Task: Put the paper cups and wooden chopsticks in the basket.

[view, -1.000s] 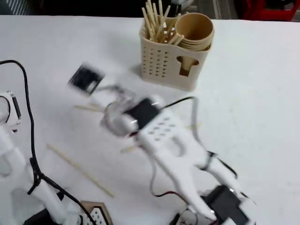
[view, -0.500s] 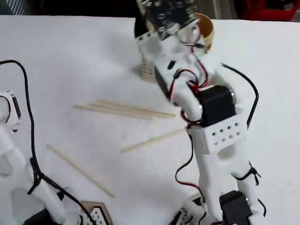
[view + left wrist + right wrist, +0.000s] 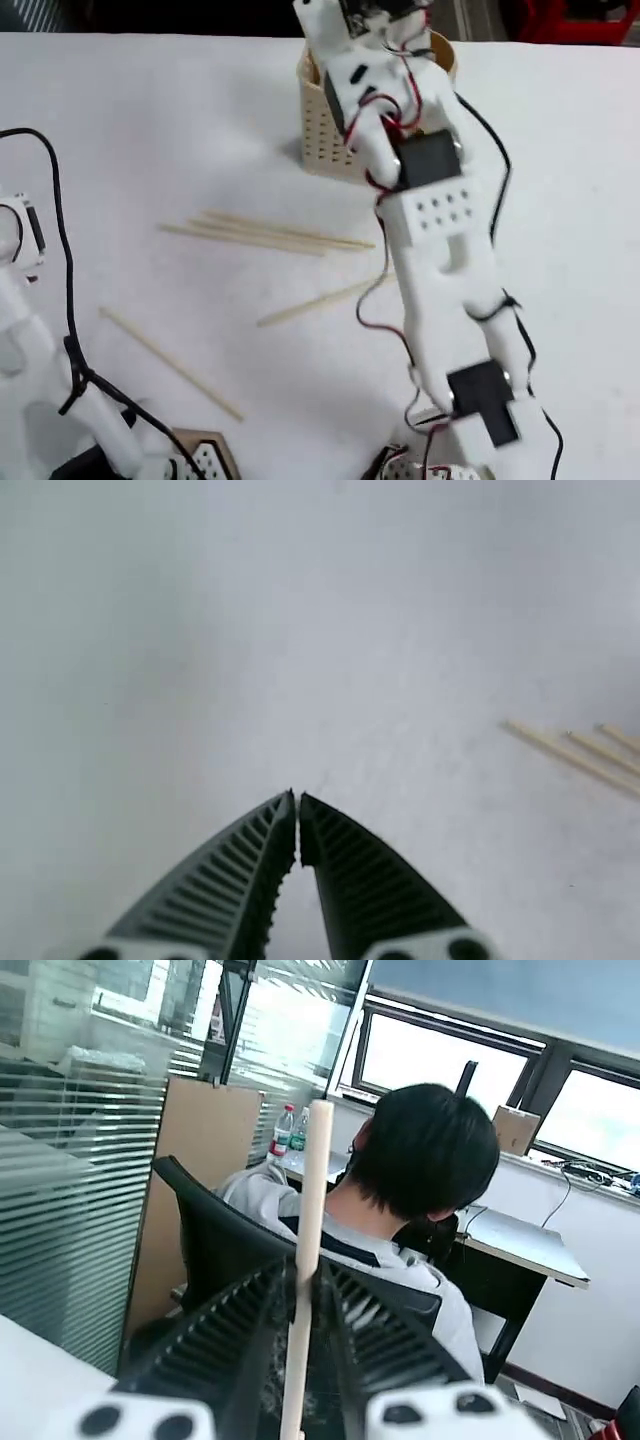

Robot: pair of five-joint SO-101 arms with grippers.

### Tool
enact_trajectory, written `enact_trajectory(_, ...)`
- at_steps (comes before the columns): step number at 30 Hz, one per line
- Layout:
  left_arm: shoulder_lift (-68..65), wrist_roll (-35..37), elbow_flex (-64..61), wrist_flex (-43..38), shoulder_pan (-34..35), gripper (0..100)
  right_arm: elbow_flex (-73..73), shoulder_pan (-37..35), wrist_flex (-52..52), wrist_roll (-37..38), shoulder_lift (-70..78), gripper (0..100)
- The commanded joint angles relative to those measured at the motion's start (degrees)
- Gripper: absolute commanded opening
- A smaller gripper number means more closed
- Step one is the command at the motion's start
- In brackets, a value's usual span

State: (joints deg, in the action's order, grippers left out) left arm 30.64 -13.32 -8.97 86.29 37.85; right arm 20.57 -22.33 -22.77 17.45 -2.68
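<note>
Clamped one chopstick (image 3: 318, 1160) upright in the right jaws, with the right arm (image 3: 430, 250) stretched across the counter (image 3: 150, 110) and its wrist over the basket (image 3: 322, 135) at the far edge, a cup (image 3: 444, 50) rim peeking out beside that wrist. Left more sticks lying loose on the counter: a cluster (image 3: 265, 235) near the middle, a slanted stick (image 3: 320, 297) just nearer the arm bases, and a lone stick (image 3: 170, 362) well apart toward the left arm (image 3: 30, 350). Pressed the left jaws together on nothing, low over bare counter, with stick ends (image 3: 565, 748) off to one side.
</note>
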Motion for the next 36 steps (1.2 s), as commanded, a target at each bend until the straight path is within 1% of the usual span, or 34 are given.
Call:
enact_trajectory(1,1.19,-0.18,1.85,0.53,-0.75,3,2.90,0.75,4.97,-0.09,3.65,1.8)
enact_trajectory(10,1.19,-0.18,1.85,0.26,-0.84,3,2.90,2.68,5.58,-0.09,14.02,2.0)
enact_trajectory(12,1.19,-0.18,1.85,0.26,-0.84,3,2.99,2.95,3.74,-0.09,15.08,6.1)
enact_trajectory(15,1.19,-0.18,1.85,0.26,-0.84,3,2.99,2.86,-0.22,-0.09,13.85,16.7)
enact_trajectory(16,1.19,-0.18,1.85,0.26,-0.84,3,2.99,2.68,-2.51,-0.09,12.44,18.7)
enact_trajectory(18,1.19,-0.26,1.85,0.26,-0.84,3,2.99,2.51,-8.57,-0.09,8.57,18.9)
enact_trajectory(25,1.19,-0.53,2.29,0.26,-0.92,3,2.46,2.68,-32.22,0.35,-3.38,14.8)
enact_trajectory(27,1.19,-0.62,2.46,0.18,-2.07,3,2.46,2.77,-39.78,0.35,-5.93,13.7)
enact_trajectory(29,1.19,-1.67,2.46,0.18,-3.91,3,2.46,2.59,-47.60,0.35,-8.13,13.1)
enact_trajectory(31,1.19,-4.66,2.46,0.18,-6.81,3,2.46,2.68,-54.81,0.35,-9.98,13.1)
enact_trajectory(36,1.01,-12.84,2.46,0.00,-16.75,3,2.46,4.26,-69.23,0.35,-12.09,13.1)
